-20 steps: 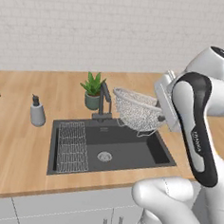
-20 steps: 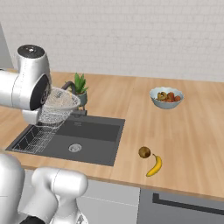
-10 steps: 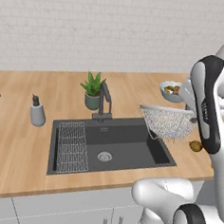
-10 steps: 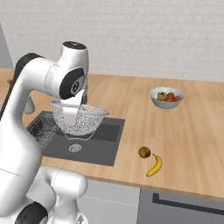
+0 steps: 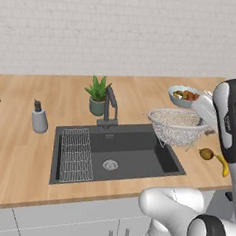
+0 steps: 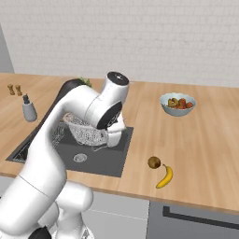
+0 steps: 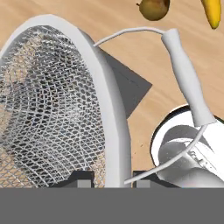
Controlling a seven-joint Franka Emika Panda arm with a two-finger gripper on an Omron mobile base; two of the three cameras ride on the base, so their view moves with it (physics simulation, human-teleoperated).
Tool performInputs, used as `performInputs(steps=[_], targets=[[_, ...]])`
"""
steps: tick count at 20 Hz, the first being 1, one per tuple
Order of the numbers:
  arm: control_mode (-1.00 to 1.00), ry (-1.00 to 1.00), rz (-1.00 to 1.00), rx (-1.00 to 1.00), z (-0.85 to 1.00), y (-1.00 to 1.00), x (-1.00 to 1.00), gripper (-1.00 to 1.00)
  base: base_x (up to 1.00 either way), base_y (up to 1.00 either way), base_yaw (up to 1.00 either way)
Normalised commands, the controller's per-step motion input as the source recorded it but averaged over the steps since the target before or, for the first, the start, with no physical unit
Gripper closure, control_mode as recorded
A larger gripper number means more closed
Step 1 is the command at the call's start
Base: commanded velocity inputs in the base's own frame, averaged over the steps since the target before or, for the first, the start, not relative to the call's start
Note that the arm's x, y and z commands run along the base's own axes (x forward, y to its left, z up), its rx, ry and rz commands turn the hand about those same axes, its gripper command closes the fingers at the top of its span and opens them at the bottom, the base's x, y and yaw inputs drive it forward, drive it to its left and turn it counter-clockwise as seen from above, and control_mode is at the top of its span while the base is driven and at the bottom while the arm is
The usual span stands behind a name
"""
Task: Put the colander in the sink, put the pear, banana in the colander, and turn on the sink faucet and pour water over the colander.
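My gripper (image 7: 113, 179) is shut on the rim of the colander (image 7: 48, 109), a silver-white mesh bowl with a wire handle. It hangs tilted in the air over the right end of the sink (image 5: 112, 154), and the colander (image 5: 177, 125) is clear of the basin floor. From the right base view, my arm hides part of the colander (image 6: 86, 131). The pear (image 5: 206, 153) and banana (image 5: 222, 164) lie side by side on the counter right of the sink, and the pear (image 7: 153, 8) and banana (image 7: 212, 11) also appear beyond the colander. The dark faucet (image 5: 110, 107) stands behind the basin.
A ribbed wire rack (image 5: 77, 154) lies in the sink's left part. A potted plant (image 5: 98, 94) stands beside the faucet and a grey soap dispenser (image 5: 39, 118) to the sink's left. A fruit bowl (image 5: 183, 95) sits at the back right.
The arm has swung the colander from beside the faucet rightward across the sink to above its right end. The fruit has not moved.
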Motion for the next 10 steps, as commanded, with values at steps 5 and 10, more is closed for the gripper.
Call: performInputs(steps=[5, 10], targets=[[-1.0, -0.11, 0.48, 0.0, -0.32, -0.03, 0.26, 1.0, 0.0, 0.0, 0.0], [-1.0, 0.04, 0.46, 0.01, -0.25, -0.23, 0.32, 1.0, 0.0, 0.0, 0.0]])
